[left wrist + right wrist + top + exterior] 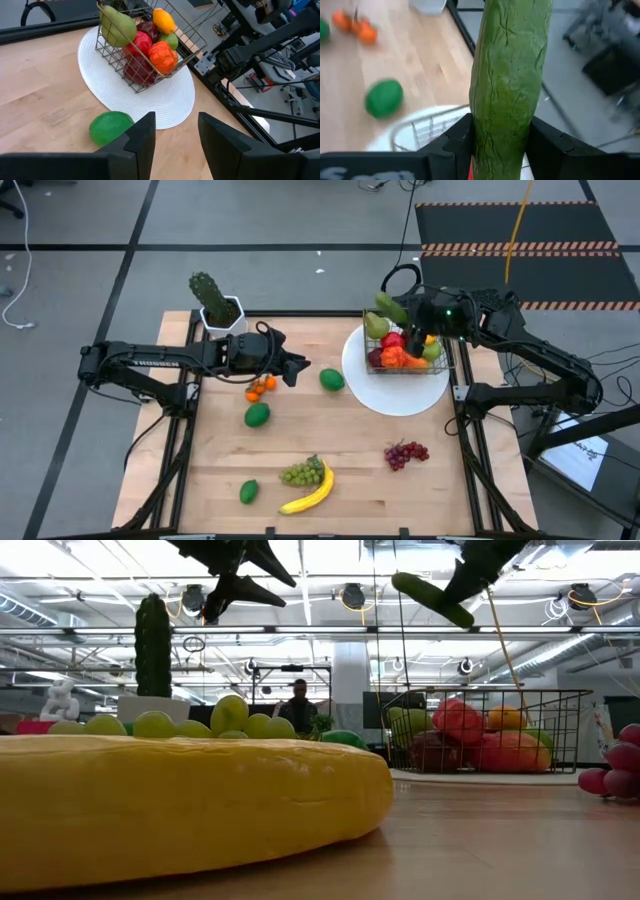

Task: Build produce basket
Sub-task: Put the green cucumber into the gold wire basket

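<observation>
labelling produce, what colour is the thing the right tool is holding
Green: the cucumber clamped in the right tool has a wrinkled green skin, clearest in the right wrist view.

Lab: hazard-taped floor (520,248), ceiling trusses (330,630)

Left arm: stretched across the table's 10 o'clock area.
Left gripper (300,369): fingers parted, empty, raised.
Right arm: reaching from 3 o'clock toward 1 o'clock.
Right gripper (497,135): clamped on cucumber (507,75).

You're getting overhead looking down at a slant, low cam skimming the table (330,440) level; both are sharing the basket (490,700).
</observation>
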{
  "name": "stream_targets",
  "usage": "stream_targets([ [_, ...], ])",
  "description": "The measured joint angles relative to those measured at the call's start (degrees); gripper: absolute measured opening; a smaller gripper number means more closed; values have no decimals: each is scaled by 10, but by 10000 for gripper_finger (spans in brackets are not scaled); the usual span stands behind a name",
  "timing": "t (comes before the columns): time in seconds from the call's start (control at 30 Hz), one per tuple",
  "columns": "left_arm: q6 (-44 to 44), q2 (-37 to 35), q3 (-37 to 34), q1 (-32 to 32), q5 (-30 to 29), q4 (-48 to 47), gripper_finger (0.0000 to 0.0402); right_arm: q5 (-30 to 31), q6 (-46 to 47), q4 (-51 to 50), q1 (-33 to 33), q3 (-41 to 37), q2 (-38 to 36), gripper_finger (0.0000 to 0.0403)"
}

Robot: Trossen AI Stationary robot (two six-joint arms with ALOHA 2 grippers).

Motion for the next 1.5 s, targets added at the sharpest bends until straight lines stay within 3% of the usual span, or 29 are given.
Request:
stream_targets([
  [0.37,4,0,0,-7,2,0,147,-4,395,1,6,0,-5,141],
  [0.53,14,0,0,-7,26,-1,147,-5,513,1,6,0,-5,141],
  [0.83,14,0,0,-7,125,-34,147,-20,677,4,12,0,-5,141],
  [0.97,9,0,0,-7,164,-63,147,-19,696,42,28,0,-5,141],
  [1.17,25,0,0,-19,185,-107,147,-18,651,88,59,0,-5,141],
  [1.5,35,0,0,-43,181,-212,147,-18,556,-50,32,0,0,141],
])
